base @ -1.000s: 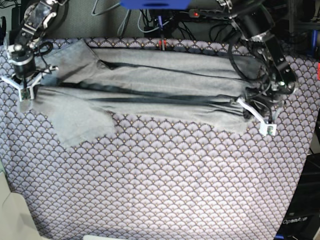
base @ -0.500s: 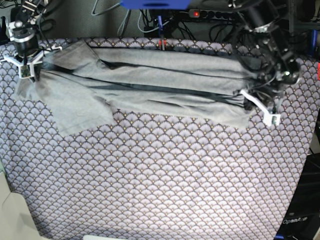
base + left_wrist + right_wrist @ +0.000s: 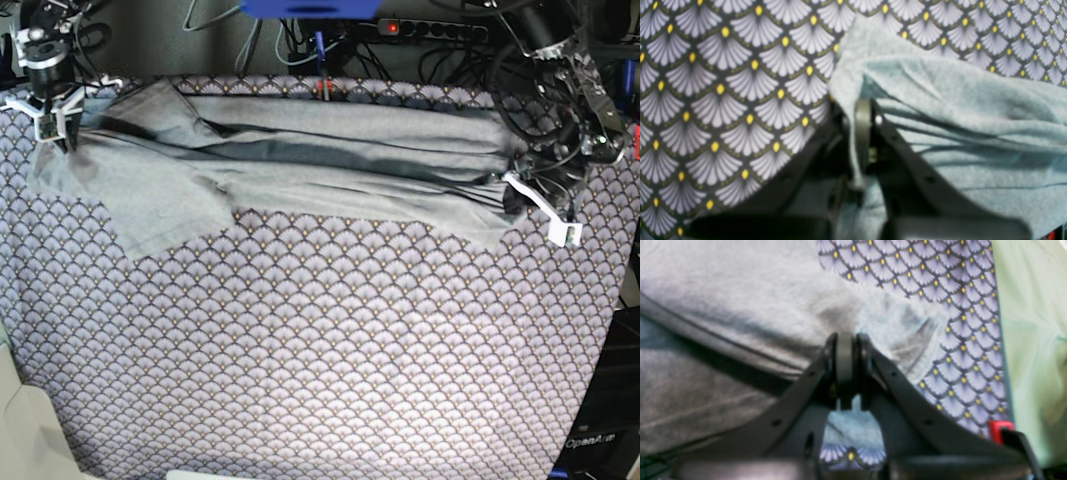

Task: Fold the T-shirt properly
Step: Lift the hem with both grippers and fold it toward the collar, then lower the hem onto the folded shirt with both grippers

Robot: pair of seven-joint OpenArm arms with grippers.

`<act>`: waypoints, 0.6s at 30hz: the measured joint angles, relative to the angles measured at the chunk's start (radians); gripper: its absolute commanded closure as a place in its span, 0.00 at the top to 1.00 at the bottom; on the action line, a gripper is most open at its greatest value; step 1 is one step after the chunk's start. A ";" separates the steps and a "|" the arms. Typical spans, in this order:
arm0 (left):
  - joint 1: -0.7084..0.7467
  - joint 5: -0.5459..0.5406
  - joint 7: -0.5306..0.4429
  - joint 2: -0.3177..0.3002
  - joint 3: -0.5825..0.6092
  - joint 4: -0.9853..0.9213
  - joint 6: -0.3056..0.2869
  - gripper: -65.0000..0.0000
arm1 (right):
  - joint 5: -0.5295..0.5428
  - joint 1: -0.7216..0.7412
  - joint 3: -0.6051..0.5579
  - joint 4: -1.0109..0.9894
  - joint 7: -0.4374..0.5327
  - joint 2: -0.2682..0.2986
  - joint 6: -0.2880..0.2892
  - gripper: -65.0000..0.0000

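The light grey T-shirt [image 3: 330, 165] lies stretched sideways across the far part of the table, with long dark creases along it and one sleeve flap hanging toward the front left. At its left end my right gripper [image 3: 52, 135] is shut on the fabric. In the right wrist view the right gripper [image 3: 844, 340] has its jaws pressed together on a bunched edge of the T-shirt [image 3: 723, 306]. My left gripper [image 3: 515, 192] is shut on the T-shirt's right end. In the left wrist view the left gripper [image 3: 863, 110] pinches a raised fold of the T-shirt [image 3: 957, 110].
A purple-white scallop-patterned cloth [image 3: 330, 360] covers the whole table. Cables and a power strip [image 3: 430, 28] run behind the far edge. The table's right edge [image 3: 612, 350] drops off near the left arm. A pale green surface [image 3: 1033, 340] borders the cloth in the right wrist view.
Both grippers have moved toward the far edge and further apart, dragging the T-shirt with them. The T-shirt now lies farther back and is pulled straighter.
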 measured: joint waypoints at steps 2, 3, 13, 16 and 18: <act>0.000 0.006 -0.003 0.003 0.008 -0.002 0.000 0.00 | -0.002 0.007 0.000 -0.026 -0.003 0.000 -0.001 0.00; 0.000 0.006 -0.004 0.006 0.008 -0.001 0.000 0.00 | -0.002 0.007 0.000 -0.032 -0.004 0.000 0.000 0.00; 0.002 0.006 -0.003 0.008 0.008 -0.002 0.002 0.20 | -0.003 0.010 0.014 -0.039 -0.007 0.001 0.000 0.10; 0.032 -0.003 -0.018 0.006 0.006 0.003 0.003 0.42 | -0.004 0.010 0.051 -0.038 -0.008 0.003 0.000 0.20; 0.059 0.001 -0.016 0.008 0.004 0.012 0.003 0.51 | -0.003 0.009 0.068 -0.036 -0.007 0.006 -0.001 0.23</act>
